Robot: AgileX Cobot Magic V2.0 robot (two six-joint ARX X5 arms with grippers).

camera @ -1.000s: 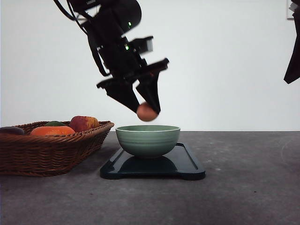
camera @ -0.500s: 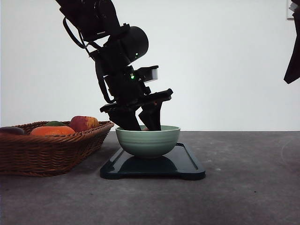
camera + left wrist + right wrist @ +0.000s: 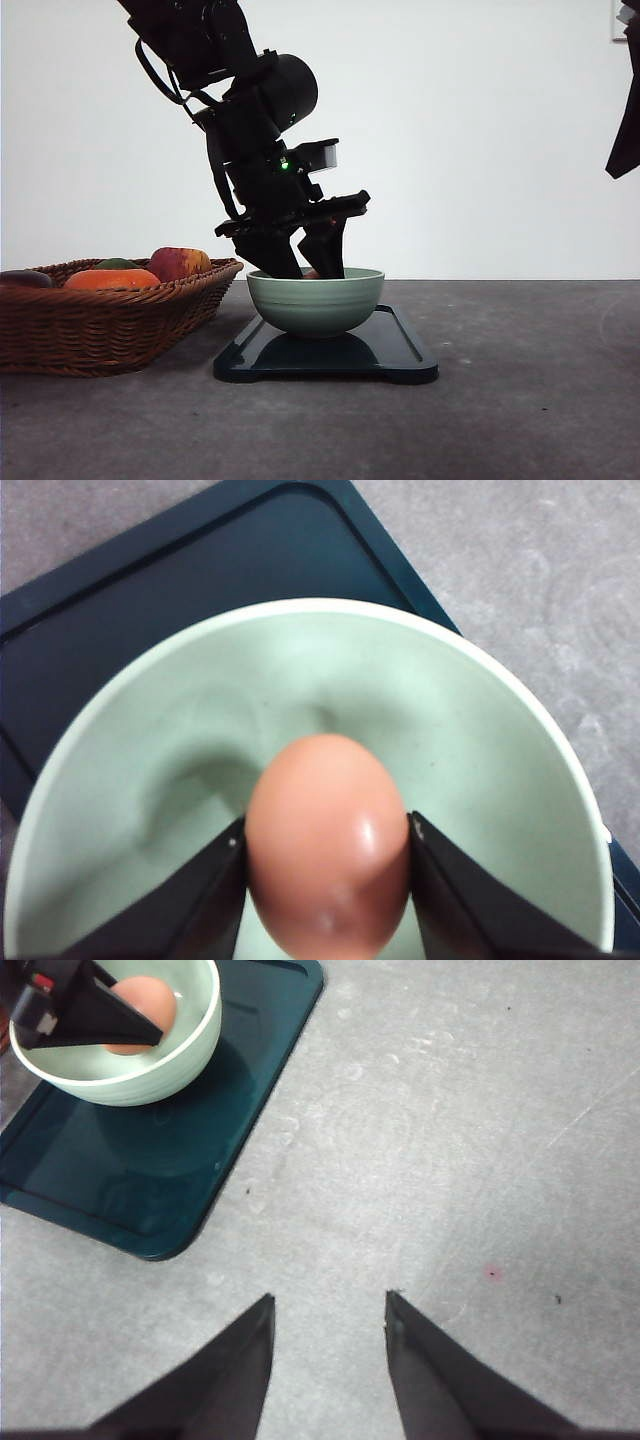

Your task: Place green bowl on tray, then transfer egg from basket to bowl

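No text, label, brand, number or sign can be read anywhere in these views.

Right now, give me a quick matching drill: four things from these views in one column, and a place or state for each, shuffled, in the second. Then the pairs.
Things
1. egg
2. green bowl
3. apple
4. right claw

Places or states
A. lying in the wicker basket
B. open over bare grey table
C. standing on the dark tray
D. gripped in the left claw, down inside the bowl

Pairs: 1-D, 2-C, 3-A, 4-B
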